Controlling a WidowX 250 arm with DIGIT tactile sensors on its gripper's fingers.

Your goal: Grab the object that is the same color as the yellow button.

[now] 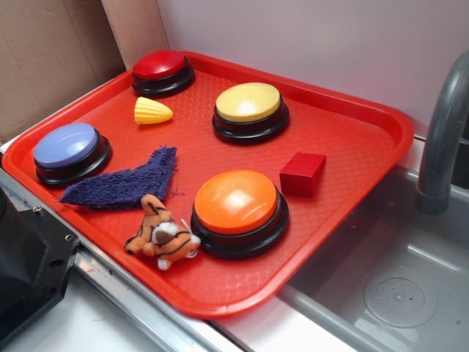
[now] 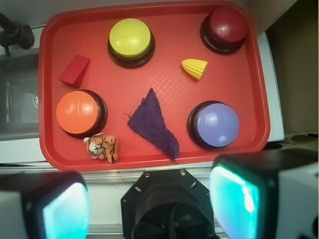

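**Fingers hanging wide above the tray, corn lying untouched**

Fingers [image 2: 149,209] of the robot are hanging spread wide at the bottom of the wrist view, two blurred pads with teal faces [image 2: 234,209] holding nothing, well short of the red plastic tray [image 2: 50,149]. Nearest to them, a small striped plush tiger [image 2: 103,146] is lying just beside the orange dome button on a black base [image 2: 79,112], while a ragged triangular scrap of dark purple cloth [image 2: 153,122] is spreading across the tray's middle. A pale blue dome button [image 2: 215,124] is sitting on the other side of that cloth.

Farther on, a red wooden block [image 2: 75,70] is resting near the orange button. The small yellow ribbed plastic corn piece [image 2: 195,67] is lying on its side on bare tray, between the large pale-yellow dome button on a black base [image 2: 130,39] and the dark red dome button [image 2: 227,27], touching neither, its pointed tip facing the yellow one in the exterior view.

Beyond the tray, a grey sink basin [image 1: 396,293] and a grey tap [image 1: 443,132] are showing at one side.
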